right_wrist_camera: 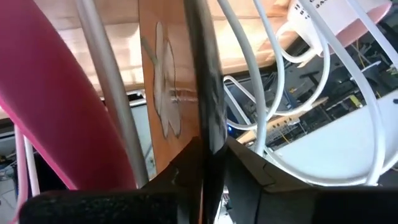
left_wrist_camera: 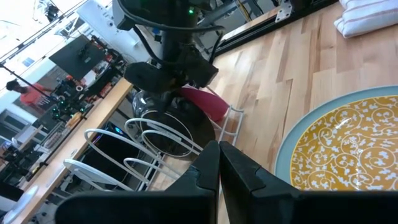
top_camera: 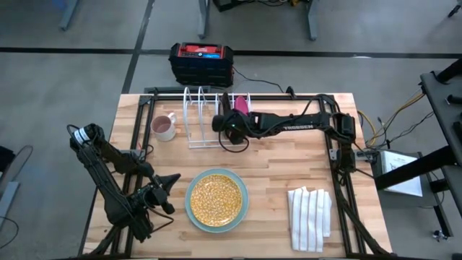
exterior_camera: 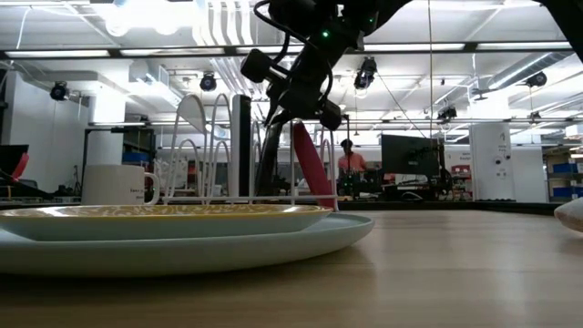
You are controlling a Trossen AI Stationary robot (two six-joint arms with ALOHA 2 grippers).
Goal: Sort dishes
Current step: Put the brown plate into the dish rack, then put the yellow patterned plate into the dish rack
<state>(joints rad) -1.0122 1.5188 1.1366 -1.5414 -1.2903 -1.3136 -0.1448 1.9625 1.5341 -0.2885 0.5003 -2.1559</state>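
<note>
The right gripper (top_camera: 221,123) reaches across the back of the tabletop (top_camera: 274,166) to the white wire rack (top_camera: 198,115), its jaws closed on the rim of the orange plate (right_wrist_camera: 163,93), which stands on edge between the rack's wires (the right wrist view shows the white marks on its face and the dark fingers pinching its edge). Just beside it on the right arm's side, the pink plate (top_camera: 240,105) also stands on edge at the rack, leaning a little in the low view (exterior_camera: 314,166).

Near the front edge the yellow plate (top_camera: 214,198) lies flat, stacked on the larger teal plate (top_camera: 244,206), whose rim shows all around it. In the low view the two sit one on the other, yellow (exterior_camera: 173,217) above teal (exterior_camera: 228,251).

The left gripper (top_camera: 170,184) waits high over the front left of the tabletop, just beside the stacked pair, its jaws closed and holding nothing; the left wrist view shows the two fingers (left_wrist_camera: 208,171) pressed together.

A white mug (top_camera: 164,127) stands beside the rack on the left arm's side. A striped folded cloth (top_camera: 310,217) lies at the front right corner. Behind the tabletop, on the floor, sits a black and red box (top_camera: 201,61).
</note>
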